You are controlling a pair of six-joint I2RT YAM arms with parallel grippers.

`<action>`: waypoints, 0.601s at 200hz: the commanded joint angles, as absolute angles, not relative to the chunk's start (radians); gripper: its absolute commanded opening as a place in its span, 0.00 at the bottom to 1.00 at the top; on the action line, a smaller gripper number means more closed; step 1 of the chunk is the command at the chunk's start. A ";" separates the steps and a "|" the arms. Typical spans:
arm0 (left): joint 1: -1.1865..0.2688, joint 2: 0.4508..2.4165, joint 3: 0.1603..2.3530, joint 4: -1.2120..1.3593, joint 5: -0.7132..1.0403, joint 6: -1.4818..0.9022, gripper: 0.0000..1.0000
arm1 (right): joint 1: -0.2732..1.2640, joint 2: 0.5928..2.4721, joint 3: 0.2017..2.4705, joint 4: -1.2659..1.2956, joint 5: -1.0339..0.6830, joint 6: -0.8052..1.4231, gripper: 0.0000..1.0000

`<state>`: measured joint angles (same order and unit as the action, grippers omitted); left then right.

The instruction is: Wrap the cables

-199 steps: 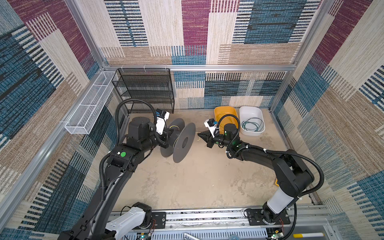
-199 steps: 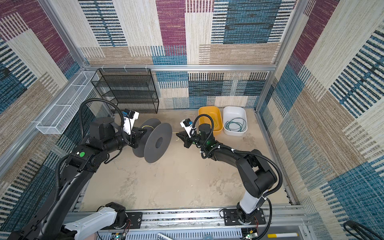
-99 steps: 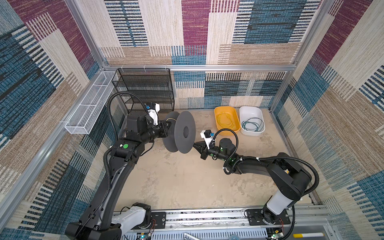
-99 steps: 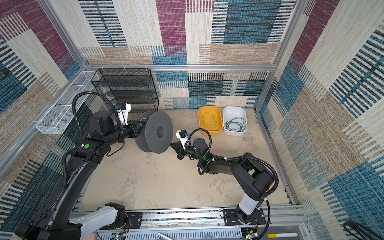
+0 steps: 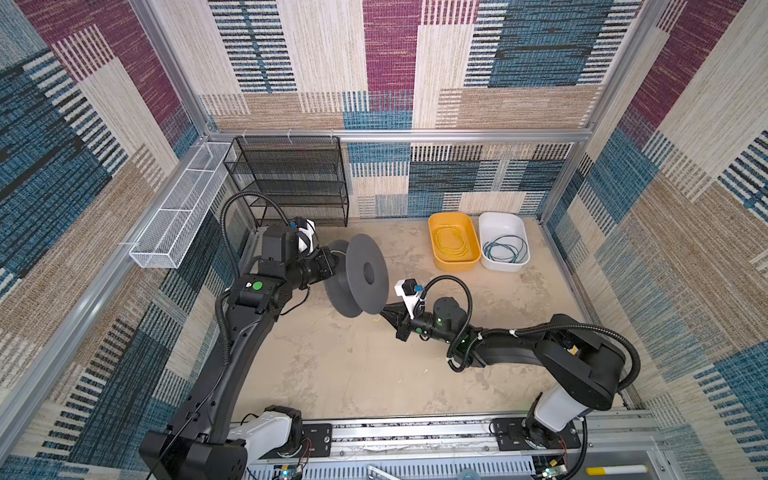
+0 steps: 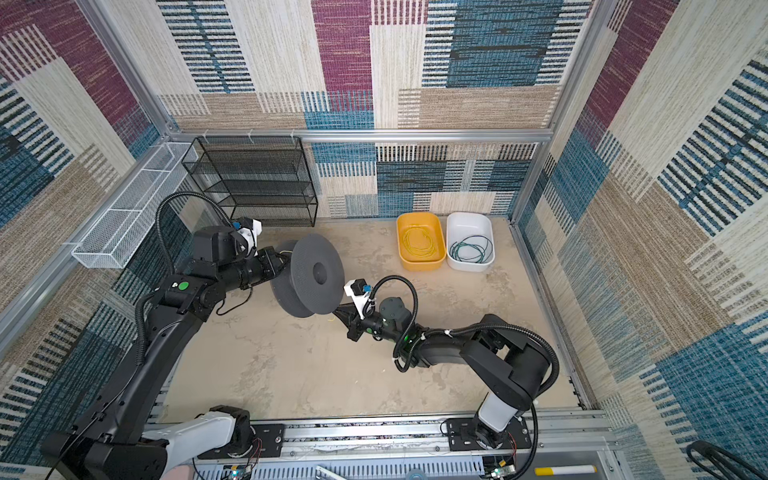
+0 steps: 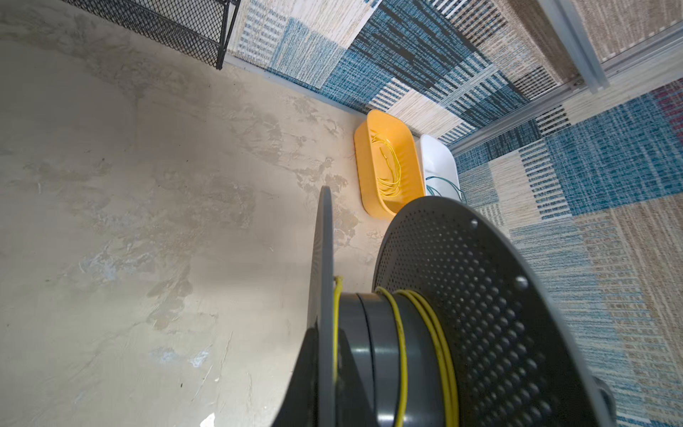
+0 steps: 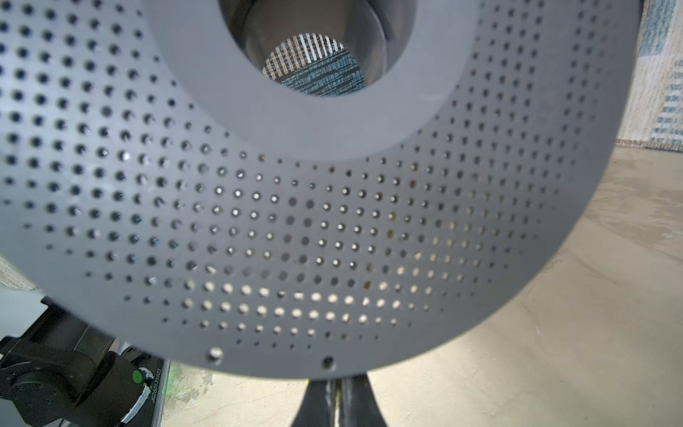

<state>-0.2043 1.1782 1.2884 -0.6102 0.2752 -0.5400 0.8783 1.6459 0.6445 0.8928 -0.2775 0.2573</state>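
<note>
My left gripper (image 7: 327, 373) is shut on the rear flange of a grey perforated spool (image 5: 365, 274) (image 6: 318, 274), holding it off the floor. A yellow cable (image 7: 401, 351) runs in a few turns round the spool's hub. My right gripper (image 5: 384, 311) (image 8: 338, 399) sits just under the front flange (image 8: 332, 222), shut on a thin yellow strand between its fingers. More yellow cable (image 5: 451, 243) lies looped in the yellow bin (image 5: 434, 257). The teal cable (image 5: 505, 249) lies looped in the white bin (image 5: 484, 232).
A black mesh shelf (image 5: 291, 178) stands against the back wall at the left. A white wire basket (image 5: 178, 220) hangs on the left wall. The two bins sit in the back right corner. The arms' base rail (image 5: 415, 436) runs along the front edge.
My right gripper has pulled away from the bins, forward and left, to under the spool. My left arm has lowered and turned the spool so its front flange faces right.
</note>
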 commanded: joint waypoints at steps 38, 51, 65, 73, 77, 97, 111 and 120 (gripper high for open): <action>-0.195 1.186 1.254 0.135 0.118 -0.639 0.00 | 0.900 1.703 0.663 0.748 -0.410 0.268 0.00; -0.194 1.187 1.237 0.143 0.110 -0.633 0.00 | 0.902 1.716 0.670 0.742 -0.418 0.274 0.00; -0.194 1.190 1.214 0.160 0.097 -0.630 0.00 | 0.902 1.723 0.685 0.714 -0.428 0.280 0.00; -0.195 1.193 1.203 0.171 0.082 -0.626 0.00 | 0.902 1.724 0.697 0.706 -0.453 0.290 0.00; -0.195 1.195 1.197 0.175 0.073 -0.623 0.00 | 0.902 1.723 0.699 0.703 -0.465 0.297 0.00; -0.197 1.206 1.167 0.224 0.026 -0.625 0.00 | 0.904 1.719 0.699 0.735 -0.520 0.351 0.00; -0.197 1.214 1.142 0.271 -0.005 -0.640 0.00 | 0.909 1.728 0.699 0.778 -0.565 0.405 0.00; -0.198 1.222 1.126 0.309 -0.017 -0.657 0.00 | 0.916 1.739 0.707 0.790 -0.586 0.428 0.00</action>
<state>-0.2031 1.2087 1.1492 -0.5575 0.1787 -0.5701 0.8886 1.7226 0.6964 0.7616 -0.3248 0.3496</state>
